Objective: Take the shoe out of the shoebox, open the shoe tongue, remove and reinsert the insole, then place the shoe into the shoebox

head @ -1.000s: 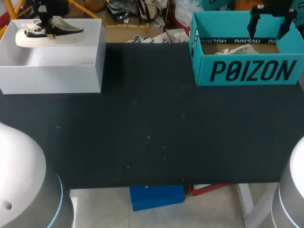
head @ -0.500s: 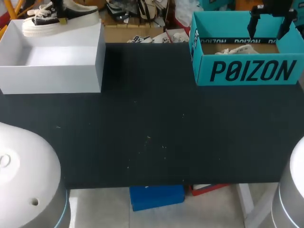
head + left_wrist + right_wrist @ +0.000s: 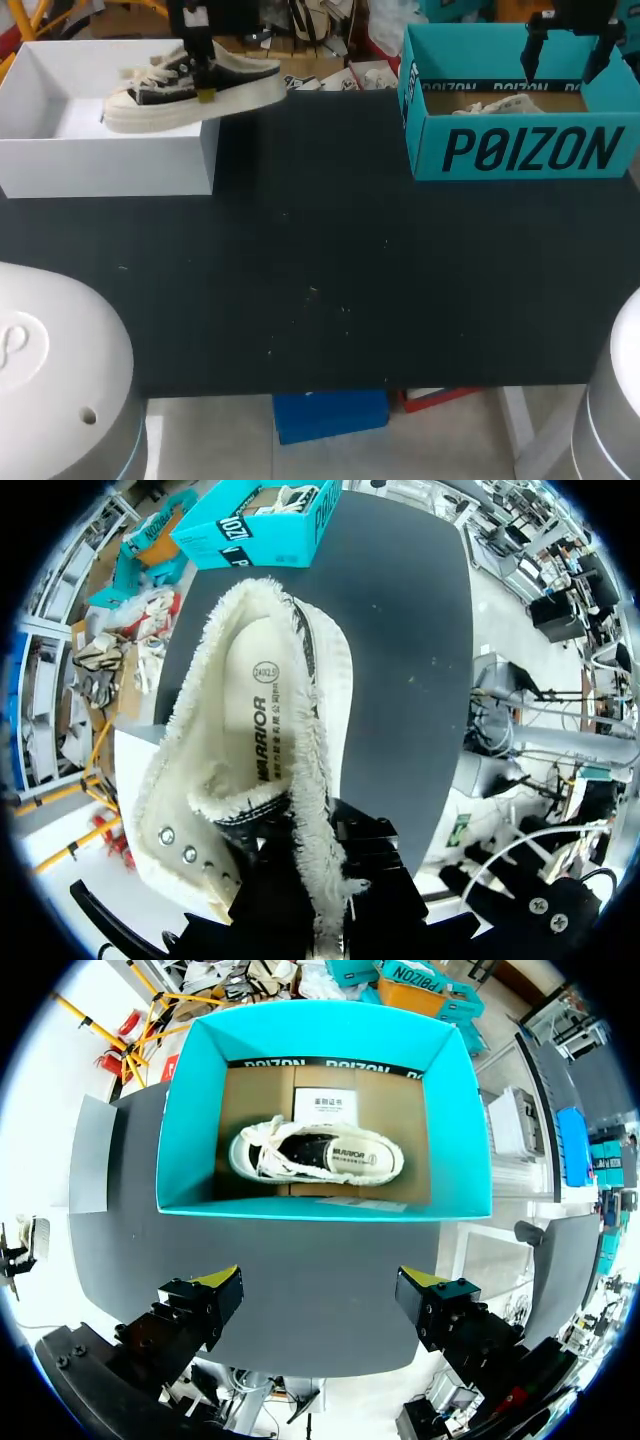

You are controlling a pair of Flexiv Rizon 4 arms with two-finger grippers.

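Where the left gripper (image 3: 203, 88) clamps the shoe (image 3: 160, 108) by its fleecy collar, the left wrist view buries its yellow tips. The head view shows one tip against the shoe's side, upper left, above the white box's (image 3: 110, 160) right wall. Upper right, the right gripper (image 3: 322, 1282) hangs spread wide over the teal shoebox (image 3: 180, 1130). Only its wrist view plainly shows the second shoe (image 3: 318, 1152) inside.

Left claw (image 3: 201, 82) clamped, right claw (image 3: 320, 1282) spread wide
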